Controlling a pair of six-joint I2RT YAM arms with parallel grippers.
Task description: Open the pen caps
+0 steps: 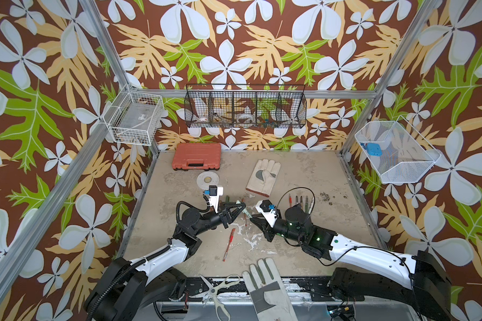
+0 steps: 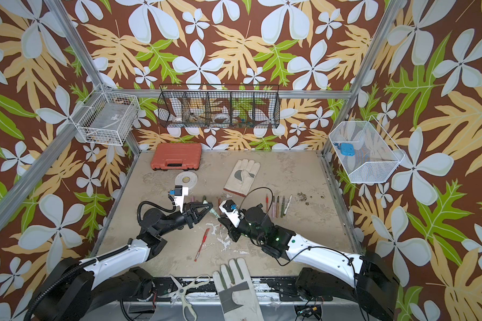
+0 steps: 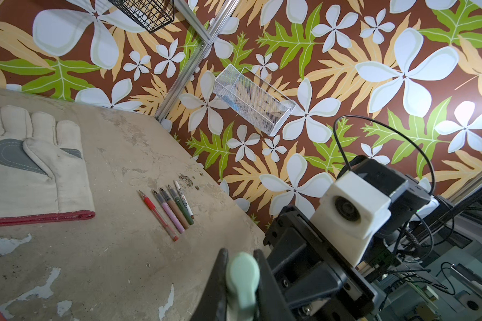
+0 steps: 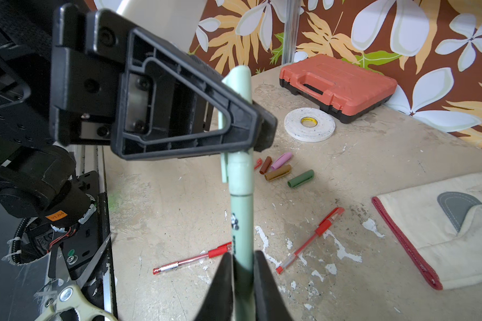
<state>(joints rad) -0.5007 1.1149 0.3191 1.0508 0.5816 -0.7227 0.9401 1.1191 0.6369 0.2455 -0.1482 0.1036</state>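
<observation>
The mint pen [image 4: 241, 219] is held in the air at the middle of the workspace. Its barrel end is nearer the base and its mint cap [image 3: 242, 275] points away toward eleven o'clock. The barrel is flanked by the fingers of the right gripper [image 4: 241, 266]; whether it is pinched there or only loosely bracketed cannot be told. The cap, not yet off, is pinched crosswise by the left gripper [image 1: 245, 206], whose fingers are pressed together on it.

The step in hand is judged to be the pulling-off of this cap. It would best be done with the barrel firmly clamped before any pull is made. The two grippers should then be drawn apart straight along the pen's axis, so that nothing is bent and the clip is not snagged. The pull should be kept short, since other caps lie just beyond.

Counted from the near edge outward:
- One pair of scissors [image 1: 213, 290] and one glove [image 1: 265, 291] are seen at six o'clock.
- Two red pens [image 4: 192, 259], still capped, lie beneath the held pen and at seven o'clock of it.
- Five loose caps [image 4: 277, 174] lie at eleven o'clock, one each of red, brown, pink, gold and dark green.
- Five bare-tipped pens [image 3: 169, 213] lie in a row at three o'clock.
- Farthest are one tape roll [image 1: 201, 180], a second glove [image 1: 263, 176] at twelve o'clock, and one orange case [image 1: 196, 159] at eleven.
</observation>
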